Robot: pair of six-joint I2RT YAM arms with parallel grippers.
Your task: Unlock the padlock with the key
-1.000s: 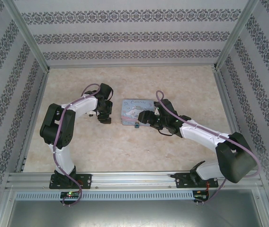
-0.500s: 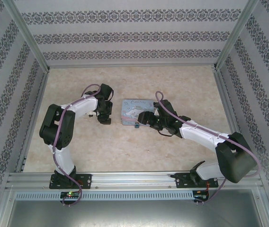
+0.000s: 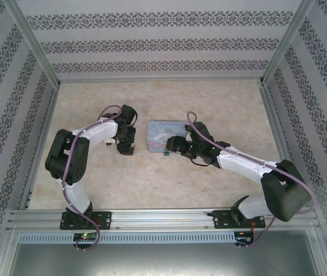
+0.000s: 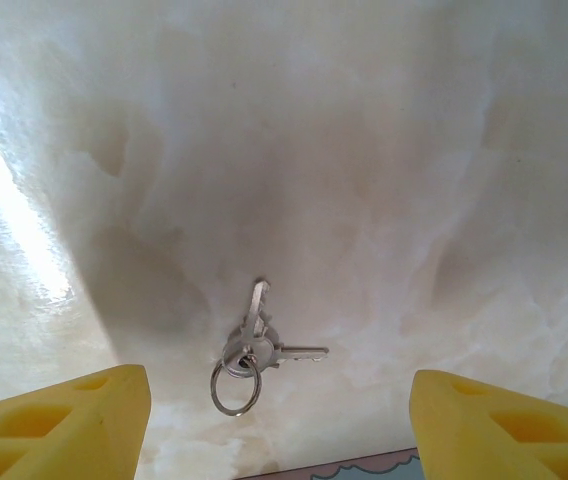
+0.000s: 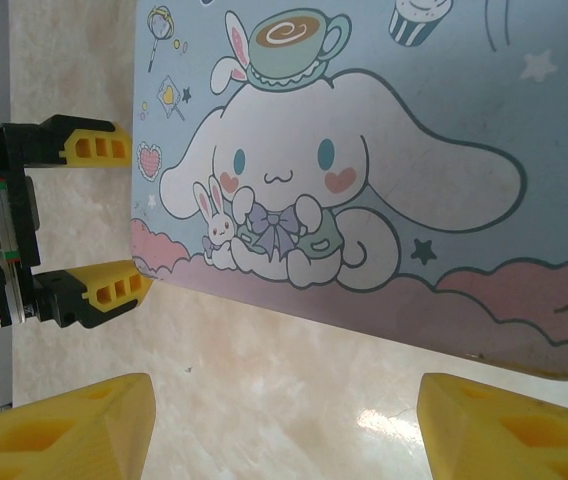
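Note:
Two small silver keys on a ring [image 4: 254, 345] lie flat on the marbled table, just ahead of my open left gripper [image 4: 279, 430], whose yellow fingers [image 4: 64, 420] stand wide on either side. From above, the left gripper [image 3: 126, 148] points down just left of the tin. The padlock [image 3: 166, 153] is a tiny bluish speck on the table by the tin's near edge, beside my right gripper [image 3: 176, 145]. The right gripper [image 5: 284, 430] is open over bare table, nothing between its fingers [image 5: 514, 430]. The left gripper [image 5: 99, 215] also appears in the right wrist view, at the tin's left end.
A light-blue cartoon-printed tin [image 3: 164, 134] lies flat between the two grippers; its lid [image 5: 364, 150] spreads across the right wrist view and its corner [image 4: 364, 468] edges into the left wrist view. Patterned walls and metal rails [image 3: 42, 57] enclose the table.
The left arm has drawn in slightly and its gripper has shifted a little, level over the table. The right gripper has edged slightly left along the tin's near edge.

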